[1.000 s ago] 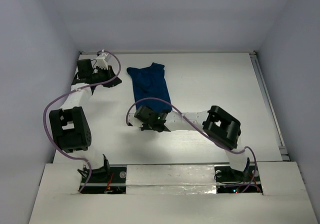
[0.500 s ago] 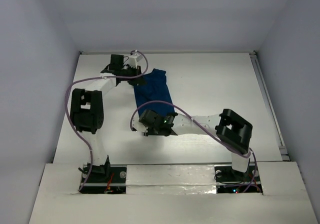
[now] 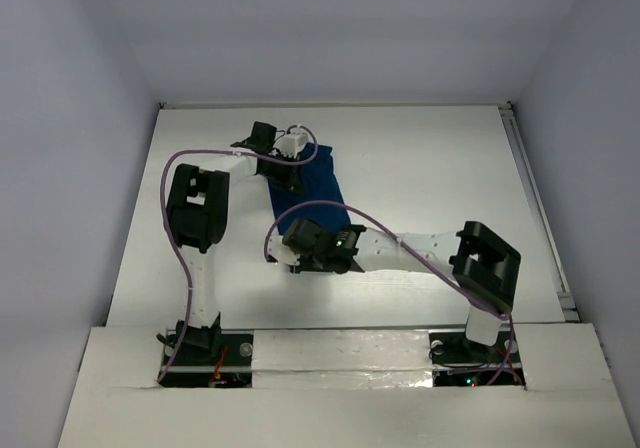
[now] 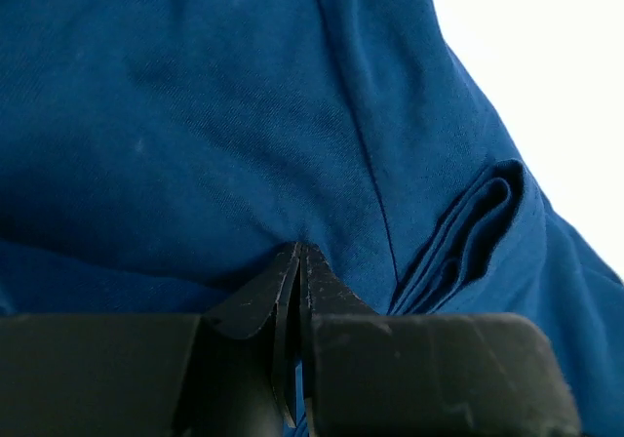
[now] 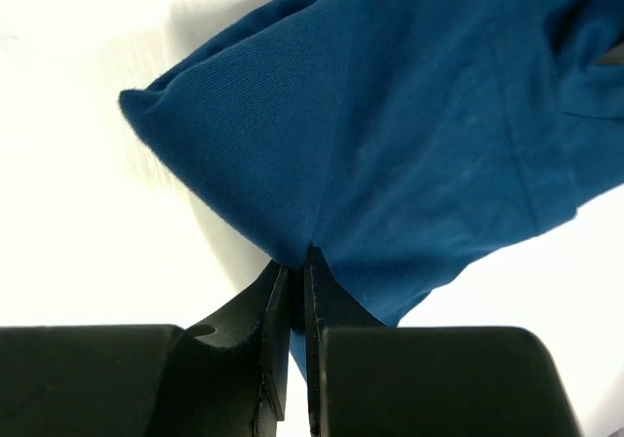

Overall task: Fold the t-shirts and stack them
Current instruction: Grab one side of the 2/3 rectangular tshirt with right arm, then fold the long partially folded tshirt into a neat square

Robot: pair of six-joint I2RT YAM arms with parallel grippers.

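Observation:
One dark blue t-shirt (image 3: 310, 188) lies as a narrow folded strip on the white table, running from far to near. Its white print is hidden. My left gripper (image 3: 300, 156) is at the shirt's far end; in the left wrist view it (image 4: 297, 254) is shut and empty, its tips resting on the blue fabric (image 4: 214, 135). My right gripper (image 3: 303, 236) is at the shirt's near end; in the right wrist view it (image 5: 307, 258) is shut on a fold of the cloth (image 5: 419, 144), with a corner lifted off the table.
The white table (image 3: 430, 158) is walled at the back and both sides. A metal rail (image 3: 535, 208) runs along its right edge. The left arm's elbow (image 3: 196, 208) stands left of the shirt, with purple cables looping over both arms.
My left arm has swung from the far left corner rightward to the shirt's far end with its gripper still shut. My right gripper has stayed shut on the near end, shifting slightly.

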